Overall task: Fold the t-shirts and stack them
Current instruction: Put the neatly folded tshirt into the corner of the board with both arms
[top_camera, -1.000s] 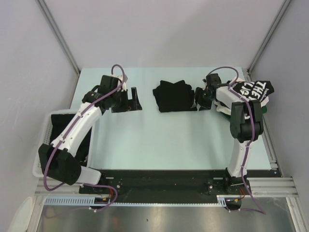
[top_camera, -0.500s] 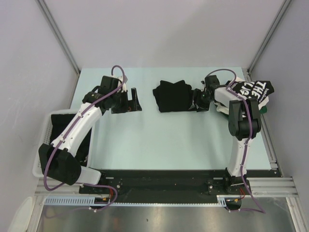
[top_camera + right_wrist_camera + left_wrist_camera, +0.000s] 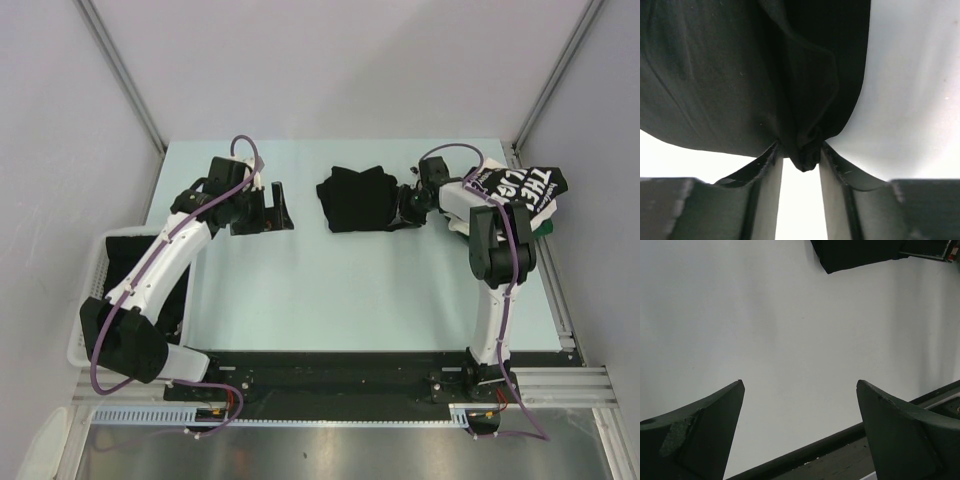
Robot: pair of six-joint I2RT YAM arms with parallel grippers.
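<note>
While left fingers (image 3: pixel 705 432) hang spread, right fingers (image 3: pixel 765 200) clamp edge of folded black t-shirt (image 3: pixel 715 75)

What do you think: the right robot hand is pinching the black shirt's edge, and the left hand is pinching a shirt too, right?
Only half right. The left gripper is open and holds nothing, with just the table beneath it, as the left wrist view shows. The right gripper is indeed pinching the edge of the black shirt.

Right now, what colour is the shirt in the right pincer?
Black shirt, clearest in right wrist view.
</note>
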